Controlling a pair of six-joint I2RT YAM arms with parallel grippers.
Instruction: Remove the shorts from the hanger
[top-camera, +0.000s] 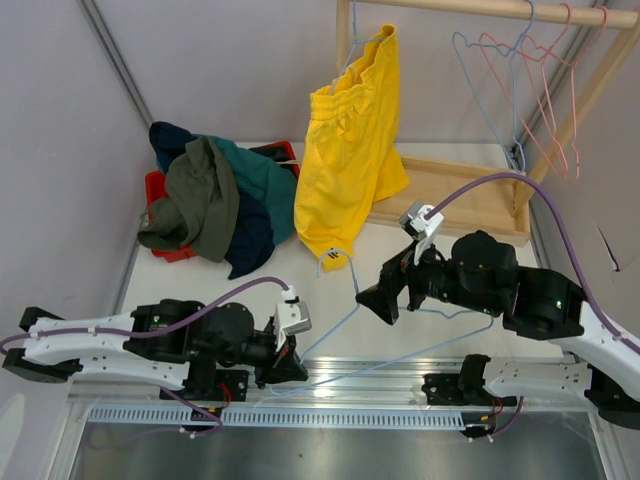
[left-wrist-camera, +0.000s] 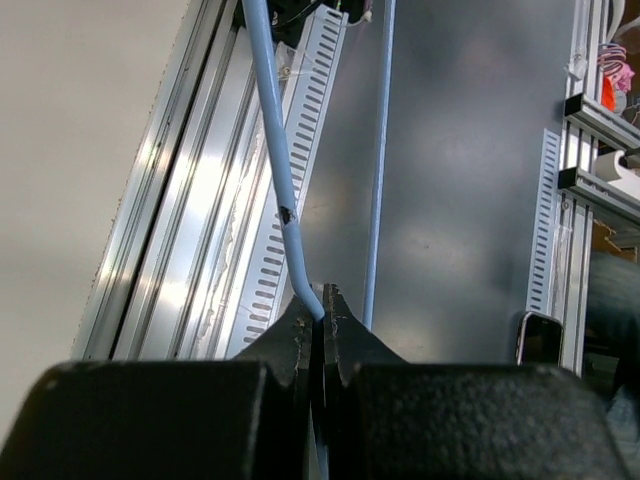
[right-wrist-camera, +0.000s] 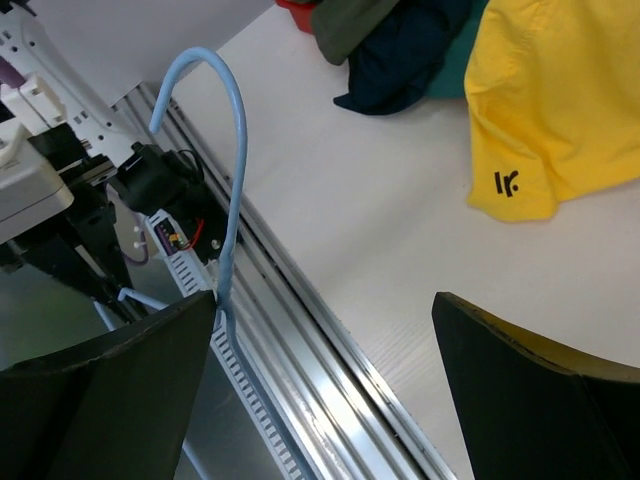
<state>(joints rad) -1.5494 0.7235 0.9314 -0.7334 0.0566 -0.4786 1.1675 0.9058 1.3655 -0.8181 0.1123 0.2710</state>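
Observation:
Bright yellow shorts hang from a hanger on the wooden rack, their lower hem touching the table; the right wrist view shows them too. Olive-grey, teal and navy shorts lie heaped at the back left. A bare light-blue wire hanger is held up above the near edge of the table, its hook curving upward. My left gripper is shut on a corner of this hanger's wire. My right gripper hovers wide open above the hanger, holding nothing.
A red tray sits under the pile of shorts. Empty blue and pink wire hangers hang on the rack's rail at the right. Metal rails run along the table's near edge.

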